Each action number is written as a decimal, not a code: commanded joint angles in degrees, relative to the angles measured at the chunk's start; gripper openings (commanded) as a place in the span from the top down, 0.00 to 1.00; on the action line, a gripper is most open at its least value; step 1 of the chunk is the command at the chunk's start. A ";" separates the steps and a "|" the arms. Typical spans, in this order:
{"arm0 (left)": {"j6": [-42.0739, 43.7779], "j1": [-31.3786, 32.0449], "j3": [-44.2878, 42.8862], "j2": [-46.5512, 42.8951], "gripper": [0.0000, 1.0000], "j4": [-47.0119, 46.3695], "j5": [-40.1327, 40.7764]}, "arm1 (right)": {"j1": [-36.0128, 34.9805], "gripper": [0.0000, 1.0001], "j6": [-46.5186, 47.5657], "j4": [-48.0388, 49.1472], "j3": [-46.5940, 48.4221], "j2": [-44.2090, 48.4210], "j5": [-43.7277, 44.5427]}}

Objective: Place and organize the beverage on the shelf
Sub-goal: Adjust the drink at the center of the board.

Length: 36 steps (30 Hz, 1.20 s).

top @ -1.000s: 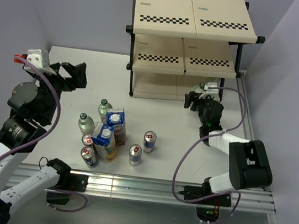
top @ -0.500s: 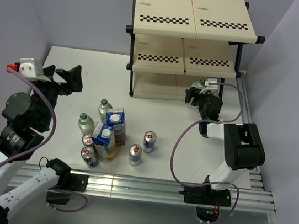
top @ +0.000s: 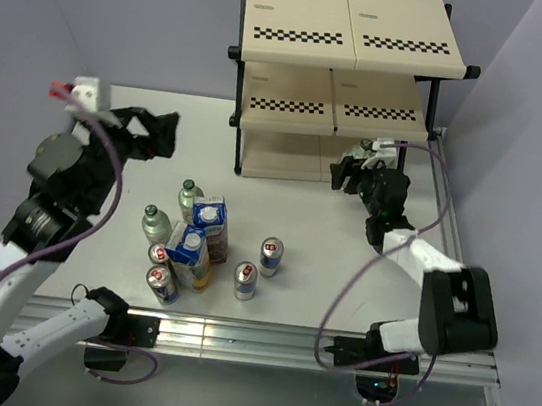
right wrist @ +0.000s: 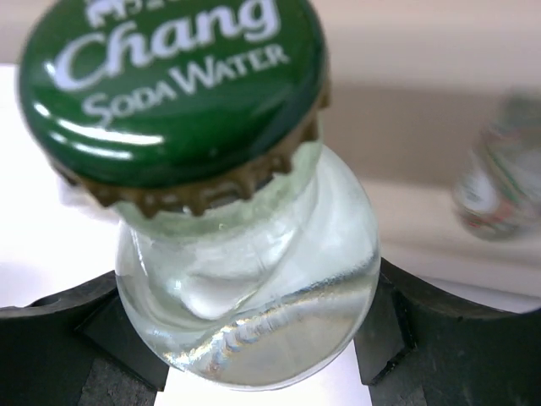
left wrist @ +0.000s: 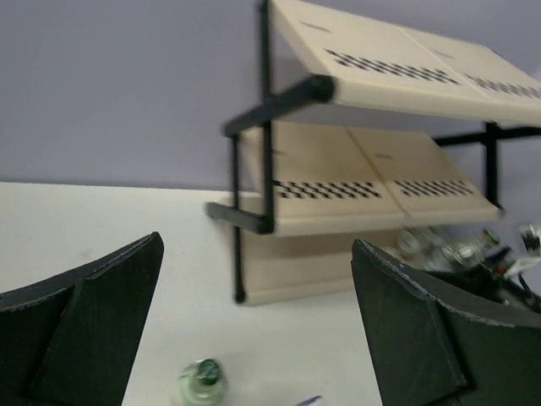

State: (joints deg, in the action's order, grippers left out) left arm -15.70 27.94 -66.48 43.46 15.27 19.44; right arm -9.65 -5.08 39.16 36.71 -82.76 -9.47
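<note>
Table [top: 342, 274]: four cans [top: 245, 280], two cartons [top: 210, 223], two bottles [top: 187, 196]; right hand [top: 354, 169] grips third bottle [right wrist: 245, 279].

1 far bottle [right wrist: 500, 173] — blurred, cut by right edge.

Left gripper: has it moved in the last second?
Yes. In the top view the left gripper has shifted right, toward the left post of the shelf, narrowing that gap. It is open and holds nothing.
</note>
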 commanded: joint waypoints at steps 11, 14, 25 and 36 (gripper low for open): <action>-17.52 1.14 -1.99 22.62 0.01 -24.48 -62.31 | -6.17 1.00 -10.29 -43.10 24.97 29.75 -32.00; -18.05 3.42 1.51 25.17 0.00 -32.03 -70.75 | -6.17 1.00 -14.77 -45.40 28.32 31.34 -38.49; -13.29 14.33 1.09 30.89 0.01 -38.28 -73.75 | -10.56 1.00 -22.95 -39.51 31.32 31.43 -50.38; -18.31 16.61 0.30 35.81 0.06 -45.49 -73.58 | -14.25 1.00 -22.61 -35.38 31.05 30.38 -46.95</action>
State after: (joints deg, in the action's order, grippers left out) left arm -32.32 43.88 -64.03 77.84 -24.95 -53.78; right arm -22.48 -26.68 -6.33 63.77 -53.43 -56.49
